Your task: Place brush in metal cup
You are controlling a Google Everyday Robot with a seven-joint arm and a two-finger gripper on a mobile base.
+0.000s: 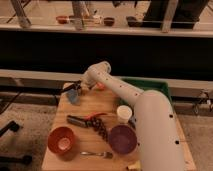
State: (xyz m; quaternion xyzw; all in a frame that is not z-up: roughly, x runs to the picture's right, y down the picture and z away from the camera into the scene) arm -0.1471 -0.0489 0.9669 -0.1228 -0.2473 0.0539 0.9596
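Gripper (pixel 75 89) at table's (pixel 90 107) far-left corner, just above cup (pixel 73 96); jaw state unclear. Brush maybe in cup.

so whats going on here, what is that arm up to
A robot arm reaches across a wooden table to its far left corner, where its gripper sits right at the metal cup. The brush looks to be at the cup, though whether it is fully inside is hard to tell. Left alone nearer the front are a red bowl, a purple bowl, a white cup, a fork and a dark tool with red parts.
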